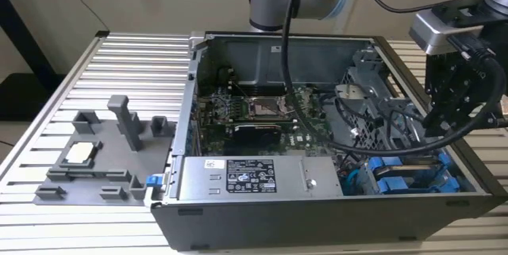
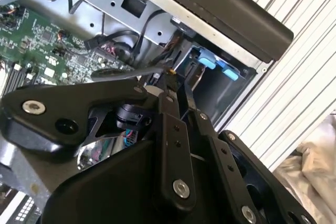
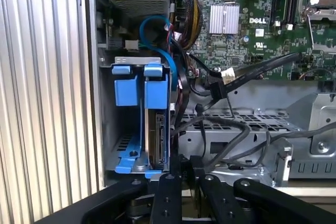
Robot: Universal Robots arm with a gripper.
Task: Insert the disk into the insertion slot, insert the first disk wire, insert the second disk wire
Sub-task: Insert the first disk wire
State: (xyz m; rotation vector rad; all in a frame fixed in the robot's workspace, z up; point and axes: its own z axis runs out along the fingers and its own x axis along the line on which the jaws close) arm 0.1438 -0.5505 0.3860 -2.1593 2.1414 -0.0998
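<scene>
Find the disk standing on edge in the insertion slot, apparently nearly home, beside a second blue carrier, likewise slotted in. Reckon the gripper narrow, fingers drawn close with a black cable's end held between, just off the disk's outer end. To seat well, likely best to push straight along the slot, squarely on the frame, keeping clear of the other black cables.

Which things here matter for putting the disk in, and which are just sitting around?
Job: disk in blue frame, insertion slot, gripper.
Lying about: grey fixture tray, power supply, motherboard, other blue carrier.
</scene>
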